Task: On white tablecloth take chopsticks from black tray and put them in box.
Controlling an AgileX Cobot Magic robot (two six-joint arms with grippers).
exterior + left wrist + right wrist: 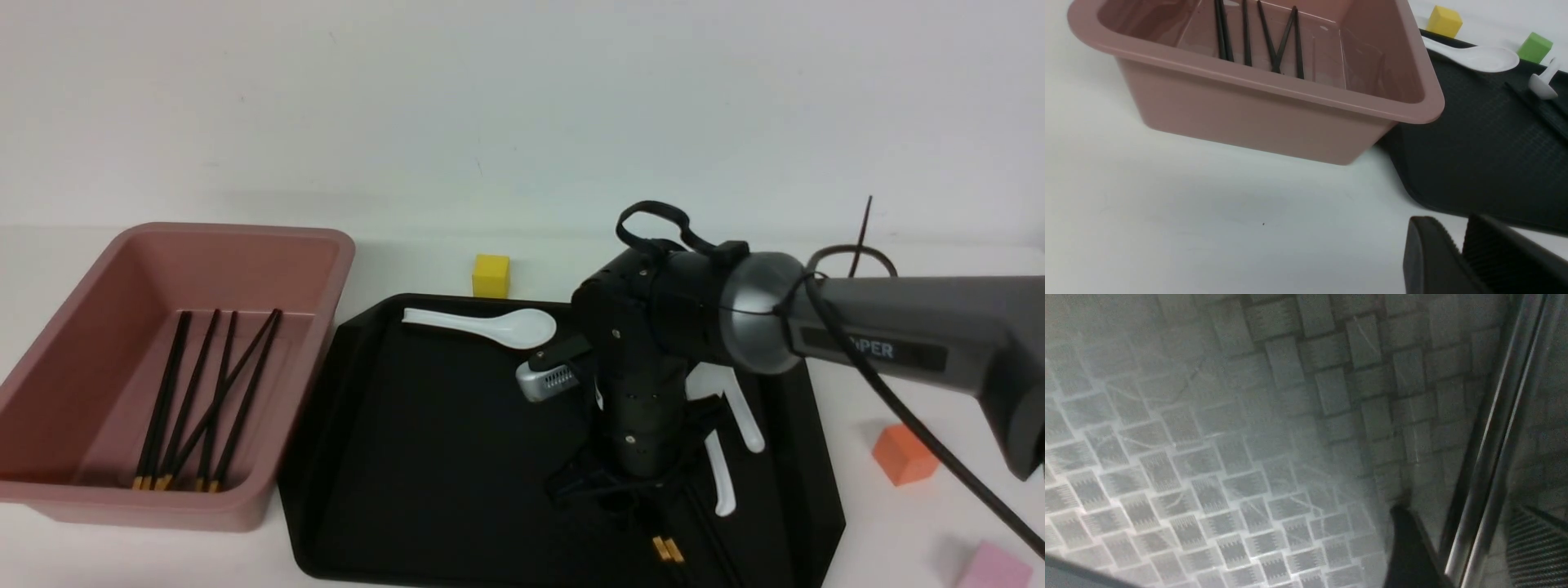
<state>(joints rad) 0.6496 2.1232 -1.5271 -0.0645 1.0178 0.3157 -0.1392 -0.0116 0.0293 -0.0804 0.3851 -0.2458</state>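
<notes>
Right gripper (1457, 516), lower right of the wrist frame, fingers apart astride two chopsticks (1494, 441) on the black tray (441, 457) — probably to pinch both together; left gripper (1459, 245), lower right, fingertips near one another, apparently unneeded — box (163, 510) at far left.

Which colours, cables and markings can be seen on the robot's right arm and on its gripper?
The right arm is grey with a silvery joint and a black loose cable. White letters, partly hidden, end in "PER". The right gripper is black, with fine ridges inside one finger.
</notes>
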